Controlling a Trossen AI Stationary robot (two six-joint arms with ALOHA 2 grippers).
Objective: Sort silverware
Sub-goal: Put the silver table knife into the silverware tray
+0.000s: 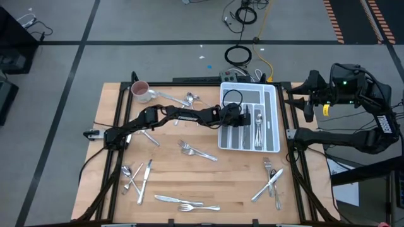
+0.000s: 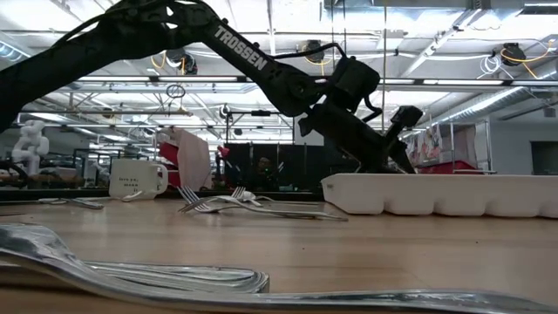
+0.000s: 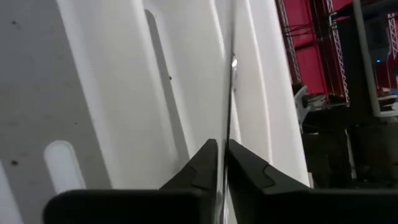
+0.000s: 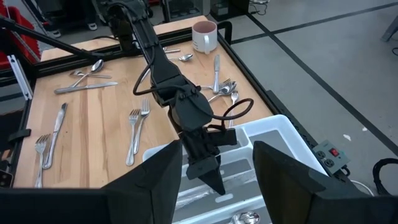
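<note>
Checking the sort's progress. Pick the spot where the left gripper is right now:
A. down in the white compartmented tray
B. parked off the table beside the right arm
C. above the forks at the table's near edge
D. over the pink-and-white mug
A. In the high view the left gripper reaches into the white tray, and its wrist view shows white compartment walls just past the fingers.

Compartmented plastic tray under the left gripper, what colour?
White compartmented plastic tray; the high view shows it best.

White tray [image 1: 273, 120], shiny silver silverware [image 1: 196, 151], pale wooden table [image 1: 208, 183], pink-and-white mug [image 1: 141, 91]
</note>
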